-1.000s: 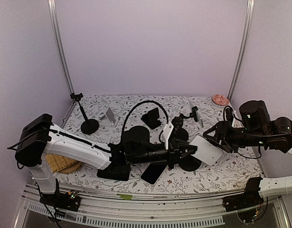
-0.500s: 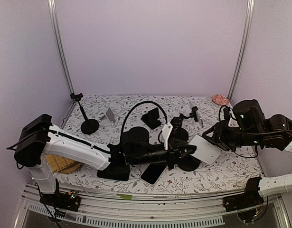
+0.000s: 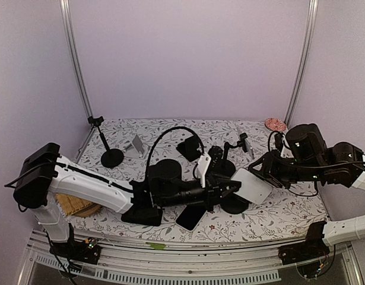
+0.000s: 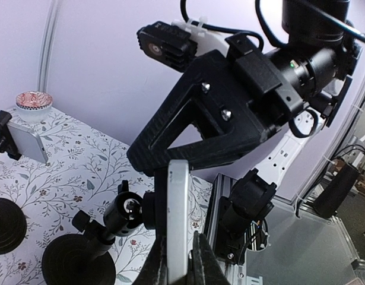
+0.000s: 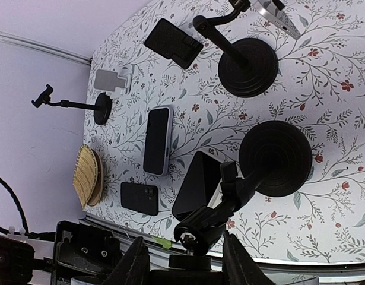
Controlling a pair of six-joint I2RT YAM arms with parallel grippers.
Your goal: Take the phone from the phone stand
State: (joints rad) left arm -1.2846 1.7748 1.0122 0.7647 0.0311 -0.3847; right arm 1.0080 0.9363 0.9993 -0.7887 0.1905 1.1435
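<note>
The silver phone [image 3: 253, 187] sits clamped on a black phone stand with a round base [image 3: 235, 205]. My left gripper [image 3: 232, 189] is shut on the phone's lower end. In the left wrist view the phone [image 4: 177, 202] shows edge-on between my fingers, with the left gripper [image 4: 177, 240] closed on it and the stand's ball joint [image 4: 126, 209] to its left. My right gripper [image 3: 264, 171] is closed on the stand's head behind the phone. In the right wrist view the right gripper [image 5: 188, 249] straddles the ball joint [image 5: 197, 233] above the base [image 5: 276, 157]. The phone is hidden there.
A black phone [image 3: 191, 217] lies flat beside the base. A second stand [image 5: 247, 65] behind it holds another silver phone [image 3: 244, 142]. A gooseneck stand [image 3: 169, 172], a slim stand [image 3: 111, 157], a pink dish [image 3: 275, 124] and a bamboo coaster [image 3: 75, 205] share the table.
My right arm has moved slightly left, and its gripper has closed on the stand's head behind the phone. My left gripper and the phone have shifted slightly left.
</note>
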